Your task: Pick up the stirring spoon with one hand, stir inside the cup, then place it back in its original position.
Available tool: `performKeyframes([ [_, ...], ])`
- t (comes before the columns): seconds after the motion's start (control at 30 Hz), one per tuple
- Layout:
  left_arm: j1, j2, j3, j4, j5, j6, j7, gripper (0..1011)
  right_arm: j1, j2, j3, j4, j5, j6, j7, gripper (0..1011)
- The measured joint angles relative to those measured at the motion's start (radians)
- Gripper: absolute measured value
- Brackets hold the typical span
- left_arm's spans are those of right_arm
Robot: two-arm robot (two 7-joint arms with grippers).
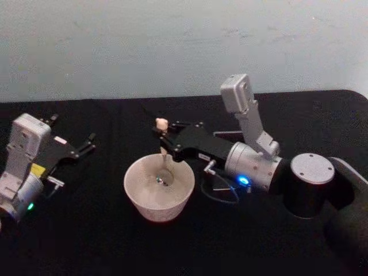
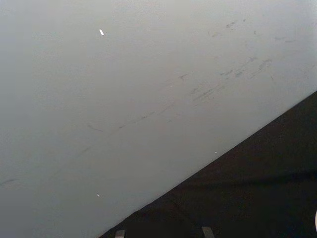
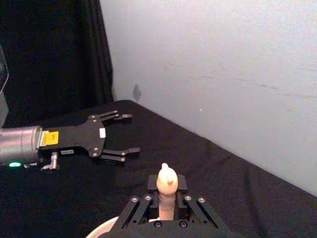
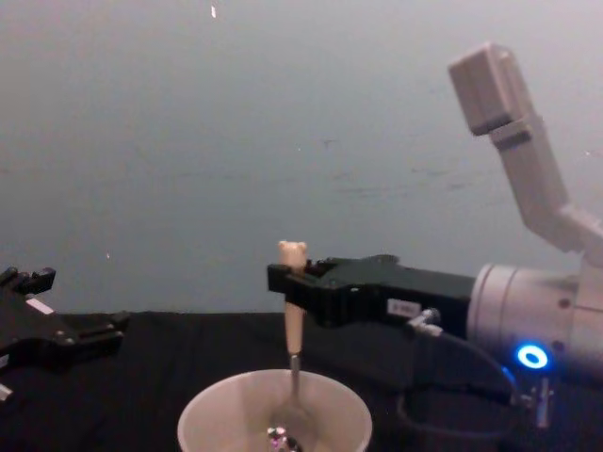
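Note:
The cream-white cup (image 1: 154, 208) stands on the black table near the middle. The stirring spoon (image 1: 163, 127) is upright in it, its shiny bowl low inside the cup and its bear head on top. My right gripper (image 1: 164, 140) reaches in from the right and is shut on the beige handle just under the bear head. From the chest, the stirring spoon (image 4: 293, 331) hangs from the right gripper (image 4: 288, 282) into the cup (image 4: 215, 416). The right wrist view looks down on the spoon's bear head (image 3: 166, 180) between the fingers. My left gripper (image 1: 87, 145) is open at the table's left.
A pale wall runs behind the black table (image 1: 86, 230). The left gripper (image 3: 123, 134) is held open above the table beyond the spoon in the right wrist view. A cable hangs in a loop under the blue-lit right wrist (image 1: 221, 192).

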Motion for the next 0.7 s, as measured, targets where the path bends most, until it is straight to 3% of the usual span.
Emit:
performKeyframes([
  [0.7, 0.000, 0.000, 0.000, 0.000, 0.000, 0.000, 0.000, 1001, -0.053, 0.031, 0.074, -0.111, 0.100, 0.050, -0.020, 188],
])
